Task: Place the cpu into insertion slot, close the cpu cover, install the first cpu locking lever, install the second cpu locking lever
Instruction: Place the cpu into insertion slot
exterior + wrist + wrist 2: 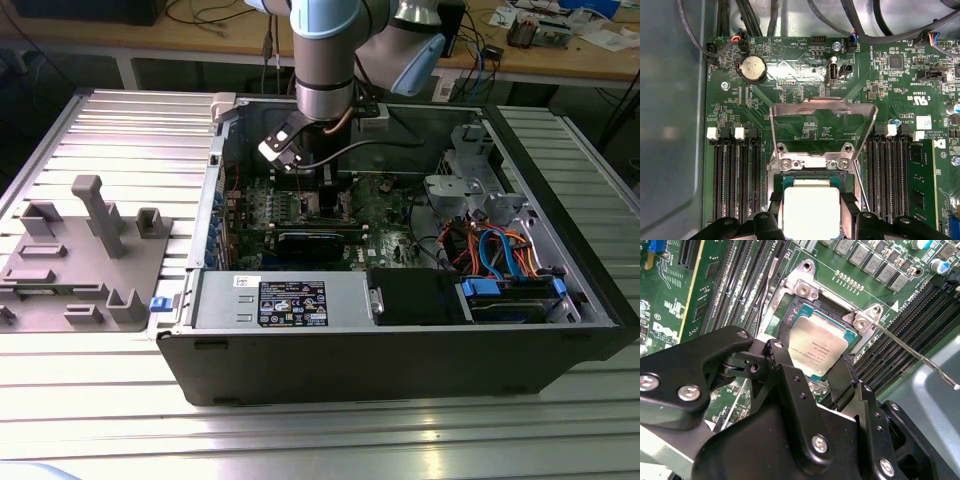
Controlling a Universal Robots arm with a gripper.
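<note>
- Second wrist view: tool (809,364) is pinching the cpu (816,342) by two opposite edges, one finger each side, as far as the contact shows.
- Cpu sits level in or just above the insertion slot (780,307). I can't tell whether it is fully seated.
- Handling, my judgement: light, rigid, slick metal top. The underside contacts and socket pins are fragile. Hold it by the side edges only, with no twisting and no downward force.
- Orientation: metal top up, lying flat. It is square, so it has no long axis. Its edges run parallel with the slot rim.
- First wrist view: cpu cover (822,107) stands raised on its hinge, between slot and coin cell (753,68), window open.
- Wire locking lever (920,356) is swung out, clear of the slot.
- Exterior view: arm reaches down into the open computer case (400,350) on the slatted desk (120,130).
</note>
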